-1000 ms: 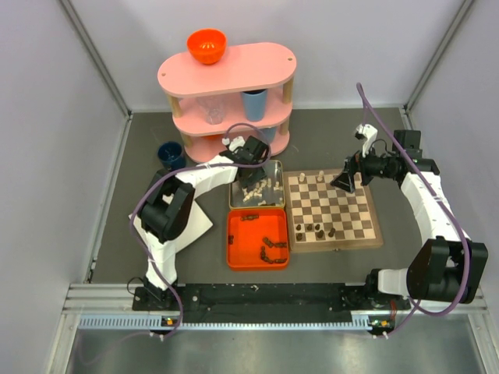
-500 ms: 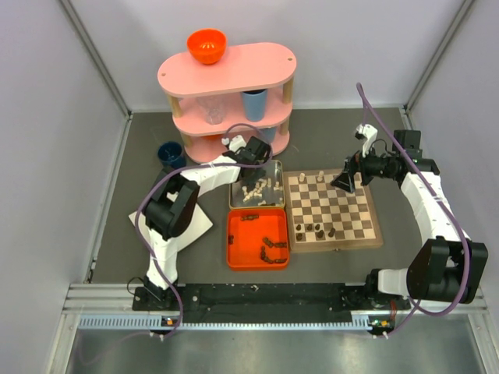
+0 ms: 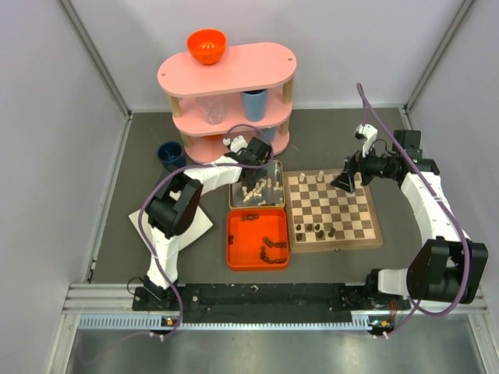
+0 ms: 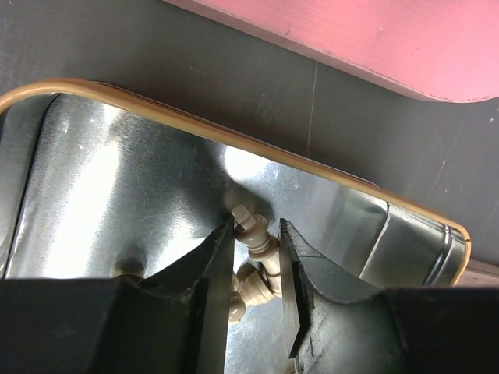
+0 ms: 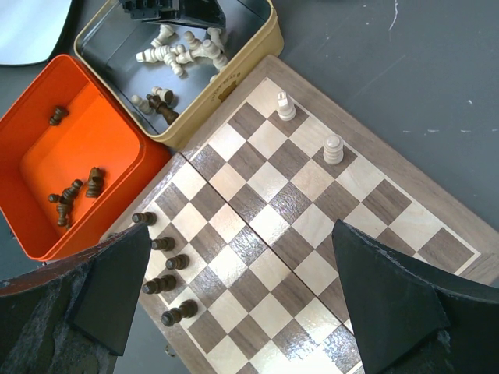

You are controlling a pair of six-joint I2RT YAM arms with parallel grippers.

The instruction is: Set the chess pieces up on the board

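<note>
Overhead: left gripper [image 3: 256,158] low at the far end of the tin [image 3: 231,195], among cream pieces [image 3: 253,192]. Right gripper [image 3: 343,182] above the far side of the board [image 3: 343,204], touching nothing. Tray [image 3: 231,241] just in front of the tin, with dark pieces [image 3: 270,248] inside, both just left of the board. Dark row [image 3: 320,231] along the board's near edge.

Left wrist: fingers [image 4: 218,265] set close and still closing on one cream piece [image 4: 253,234], not yet gripping it. Piece tilted, over the tin's shiny floor near the far wall; lifted or resting, not discernible. More cream pieces just beneath.

Right wrist: jaws at full spread, holding nothing, hovering over the board's far side. Cream pair [image 5: 286,105] upright on far squares. Dark row of five on edge squares beside the tray.
</note>
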